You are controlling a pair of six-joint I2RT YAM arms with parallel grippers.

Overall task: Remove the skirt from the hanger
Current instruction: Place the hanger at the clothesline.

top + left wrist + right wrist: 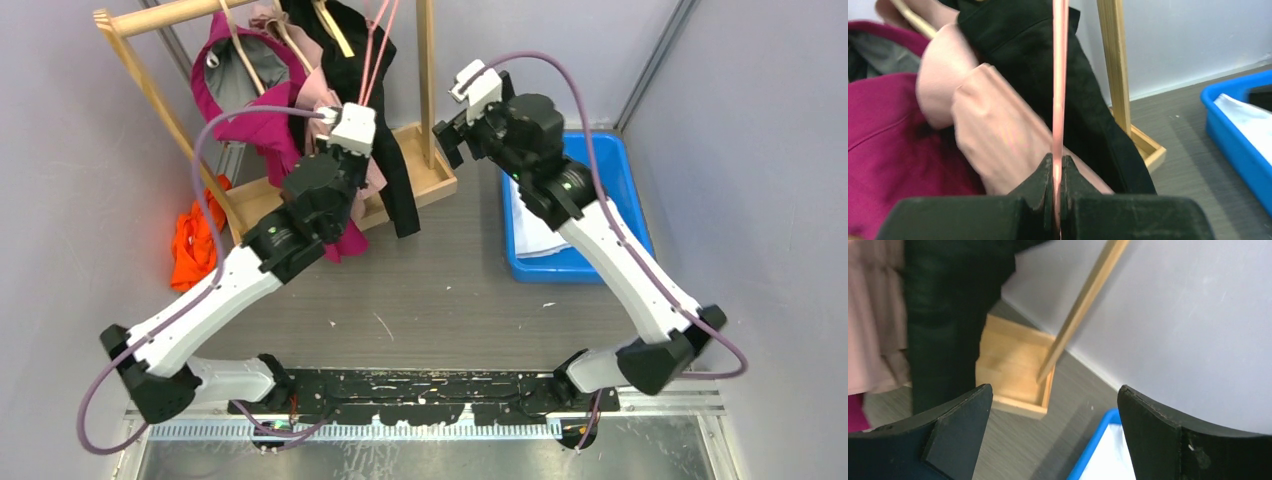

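Fingers of the left gripper (1058, 167) are clenched on a thin, smooth pink clothes hanger, seen edge-on. Just behind it hangs the pale pink skirt (998, 135) in soft folds, beside a matte black garment (1093, 100) on the wooden rack (1113, 65) at the table's (430, 290) far left. The right gripper (1054, 392) is spread wide and holds nothing; it is near the blue plastic bin (1093, 445).

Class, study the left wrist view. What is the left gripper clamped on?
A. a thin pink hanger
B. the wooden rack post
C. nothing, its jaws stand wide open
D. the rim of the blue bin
A: the left gripper is shut on the thin pink hanger, which runs up in front of the black garment.
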